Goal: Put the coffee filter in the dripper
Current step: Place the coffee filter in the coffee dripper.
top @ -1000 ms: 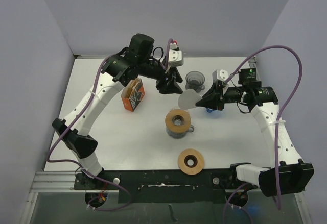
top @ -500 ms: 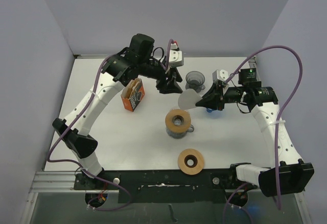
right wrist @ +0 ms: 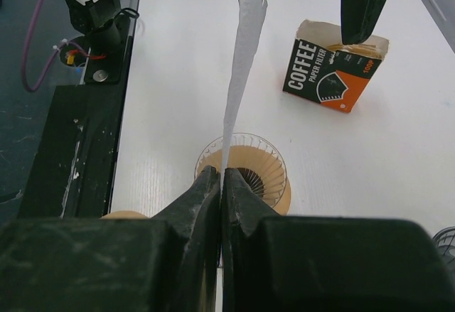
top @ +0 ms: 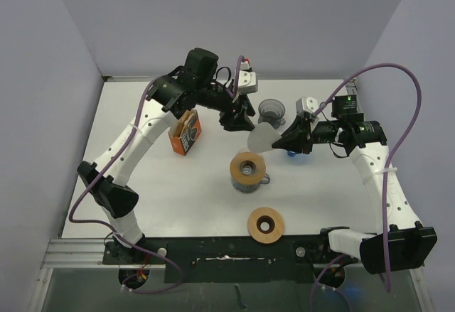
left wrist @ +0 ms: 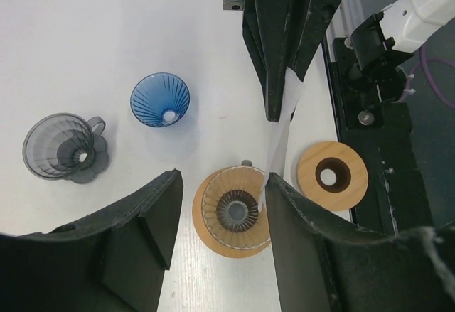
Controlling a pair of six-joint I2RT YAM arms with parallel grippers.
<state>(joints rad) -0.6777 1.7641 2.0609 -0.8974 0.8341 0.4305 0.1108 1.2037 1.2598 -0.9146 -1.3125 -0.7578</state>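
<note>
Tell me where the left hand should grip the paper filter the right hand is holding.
Probably the free edge of the paper filter, opposite the right hand pinching it. The sheet stands flat and thin, so the open left hand should come from the far left and close across its faces.

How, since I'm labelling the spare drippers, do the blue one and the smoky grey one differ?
Colour: the blue dripper is bright translucent blue, while the grey dripper is smoky and dark. Handle: the grey dripper shows a loop handle and a lobed base; the blue dripper shows neither in the left wrist view. Both are ribbed cones, upright and empty.
</note>
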